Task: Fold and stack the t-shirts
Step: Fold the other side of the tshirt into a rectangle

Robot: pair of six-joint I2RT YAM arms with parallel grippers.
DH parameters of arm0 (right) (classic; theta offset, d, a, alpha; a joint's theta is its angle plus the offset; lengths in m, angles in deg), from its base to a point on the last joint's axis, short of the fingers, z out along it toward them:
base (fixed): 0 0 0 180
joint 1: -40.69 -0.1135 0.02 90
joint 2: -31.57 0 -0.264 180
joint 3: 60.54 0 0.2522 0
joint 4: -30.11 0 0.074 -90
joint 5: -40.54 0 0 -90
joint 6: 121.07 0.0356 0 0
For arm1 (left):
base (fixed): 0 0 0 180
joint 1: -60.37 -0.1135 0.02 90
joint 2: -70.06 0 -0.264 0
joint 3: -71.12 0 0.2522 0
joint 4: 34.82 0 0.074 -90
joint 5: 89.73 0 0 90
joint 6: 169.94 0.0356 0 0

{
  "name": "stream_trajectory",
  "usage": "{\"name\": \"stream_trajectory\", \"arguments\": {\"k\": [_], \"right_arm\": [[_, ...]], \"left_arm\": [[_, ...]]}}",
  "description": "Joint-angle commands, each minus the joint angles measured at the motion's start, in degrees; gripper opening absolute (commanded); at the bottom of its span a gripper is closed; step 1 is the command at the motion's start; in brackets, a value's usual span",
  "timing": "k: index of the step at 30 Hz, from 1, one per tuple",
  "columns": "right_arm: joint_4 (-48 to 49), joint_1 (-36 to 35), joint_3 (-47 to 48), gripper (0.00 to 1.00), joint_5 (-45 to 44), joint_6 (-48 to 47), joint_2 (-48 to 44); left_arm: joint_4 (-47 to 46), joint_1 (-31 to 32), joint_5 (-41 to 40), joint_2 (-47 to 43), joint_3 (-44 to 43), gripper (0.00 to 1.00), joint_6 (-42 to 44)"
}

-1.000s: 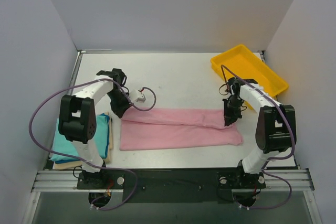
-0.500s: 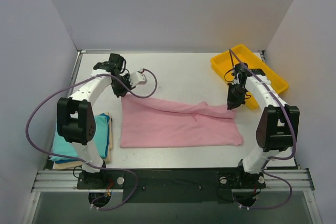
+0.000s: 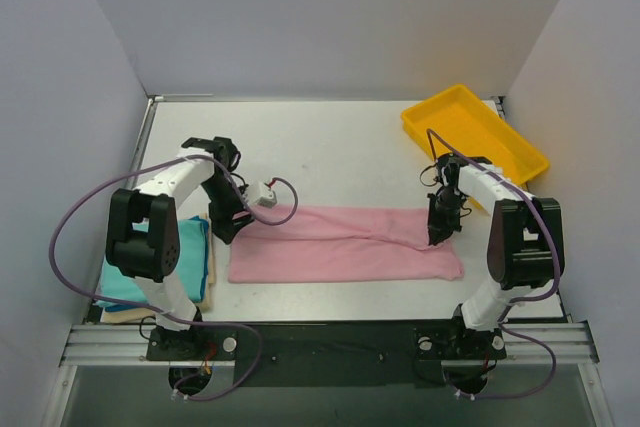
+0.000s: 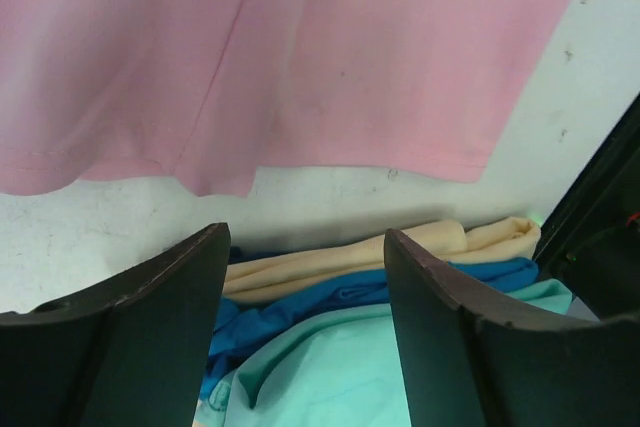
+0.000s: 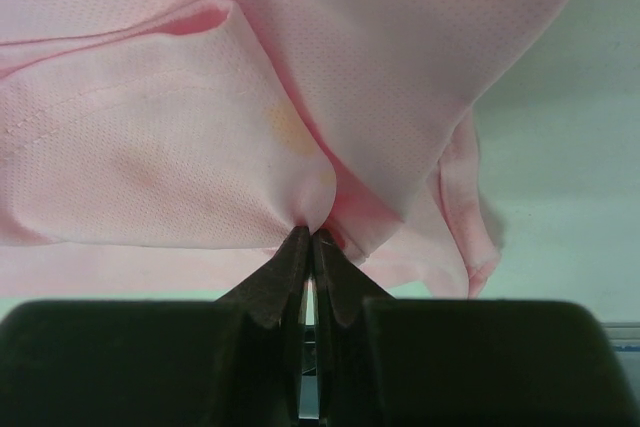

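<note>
Two things have changed in the last half second. The light pink t-shirt (image 3: pixel 345 245), whose far edge was then held up and back toward the rear of the surface (image 3: pixel 330 147), now lies as a long, narrow band across the middle, its far half laid forward over its near half. The left claw (image 3: pixel 228 229), which was clamped on that edge, has let go. In the left wrist view its jaws stand wide apart with nothing between them, just off the shirt's left hem and above the pile at the surface's left edge. In that pile the teal t-shirt (image 3: pixel 125 272) rests on the blue t-shirt, with the cream one beneath. The right claw (image 5: pixel 312 237) has not released. Its jaws are clenched on a bunched pinch of pink cloth at the shirt's right end, with the fabric puckering out from the tips. The yellow tray (image 3: pixel 470 127) sits well apart at the far right and plays no part. The lengthwise fold looks laid but not finished: the upper layer runs slightly askew and the right end is rumpled. The right claw probably needs to let go before the band can be folded across its length. The shirt can then be carried to the pile beside the left arm's base.
</note>
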Motion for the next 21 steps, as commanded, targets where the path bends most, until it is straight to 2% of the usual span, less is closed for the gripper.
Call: {"name": "stream_trajectory", "arguments": {"k": [1,8,15,21], "right_arm": [[-1.9,-0.6,0.3,0.0,-1.0,0.5,-0.5],[-1.9,-0.6,0.5,0.0,-1.3,0.2,-0.6],[-1.9,-0.7,-0.3,0.0,-1.7,-0.1,-1.1],[-1.8,-0.7,-0.7,0.0,-2.1,-0.2,-1.7]], "left_arm": [[6.7,0.7,2.7,-1.8,-6.3,0.74,5.0],[-3.8,4.2,-0.7,0.5,-4.9,0.68,0.9],[-3.3,4.1,2.5,8.8,-12.0,0.68,-1.8],[-3.6,4.4,0.9,9.8,-8.5,0.68,0.6]]}}
